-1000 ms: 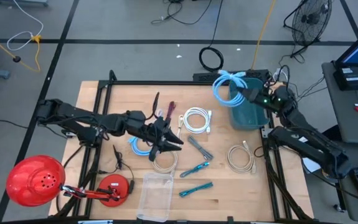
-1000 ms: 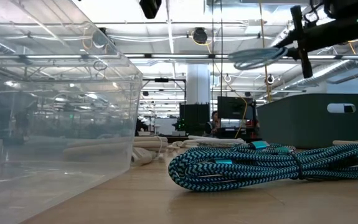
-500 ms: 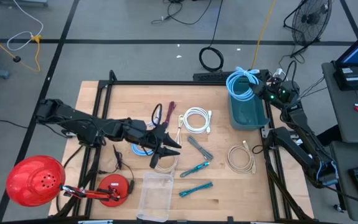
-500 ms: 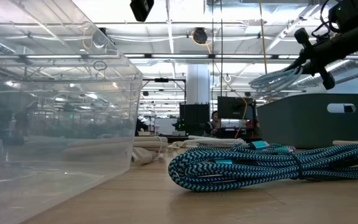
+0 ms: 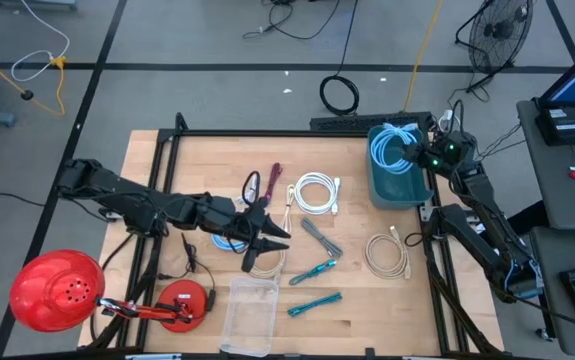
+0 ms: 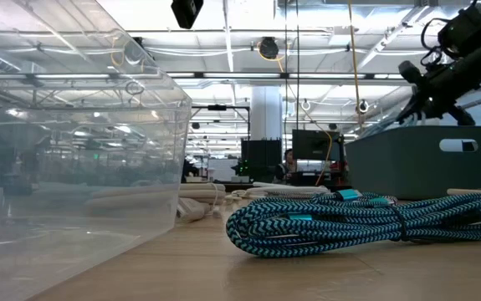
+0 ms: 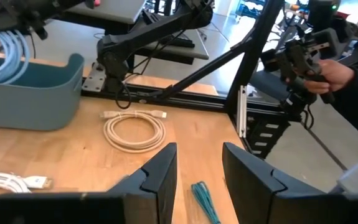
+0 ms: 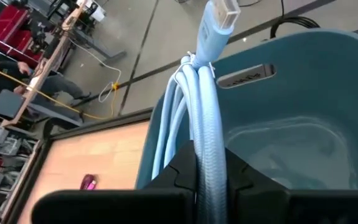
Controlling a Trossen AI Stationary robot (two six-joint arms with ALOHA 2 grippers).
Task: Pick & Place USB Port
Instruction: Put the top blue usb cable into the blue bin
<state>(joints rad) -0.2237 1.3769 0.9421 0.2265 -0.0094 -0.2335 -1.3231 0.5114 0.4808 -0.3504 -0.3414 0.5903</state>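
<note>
My right gripper point(image 5: 419, 156) point(image 8: 207, 169) is shut on a coiled light-blue USB cable point(image 5: 393, 148), which it holds over the far part of the teal bin point(image 5: 400, 188). In the low view the right gripper point(image 6: 431, 90) stands just above the bin's rim point(image 6: 422, 130), and the cable is partly hidden behind the wall. My left gripper point(image 5: 266, 236) point(image 7: 197, 180) is open. It hovers over the middle of the table above a beige coil point(image 5: 264, 262) and a blue coil point(image 5: 228, 241), touching neither. My right gripper pinches the gathered strands of the light-blue coil point(image 8: 207, 146) between its two fingers. It comes from the table's right side, slanting down. The USB plug end point(image 8: 223, 14) sticks out past the fingers. The coil is lifted clear of the table and reaches into the bin's opening.
A white coil point(image 5: 315, 192), a beige coil point(image 5: 387, 255) point(image 7: 134, 129), two teal braided cables point(image 5: 314, 287) point(image 6: 365, 219), a grey cable bundle and a dark-red cable bundle lie on the table. A clear box point(image 5: 250, 312) point(image 6: 73, 142) sits at the near edge, a red lamp point(image 5: 57, 290) at near left.
My right gripper has carried the light-blue coil from above the bin's far-left corner toward the table's right and down. The coil now sits over and into the bin, dropped partly below the bin's rim in the low view. The gripper has stayed shut on it.
</note>
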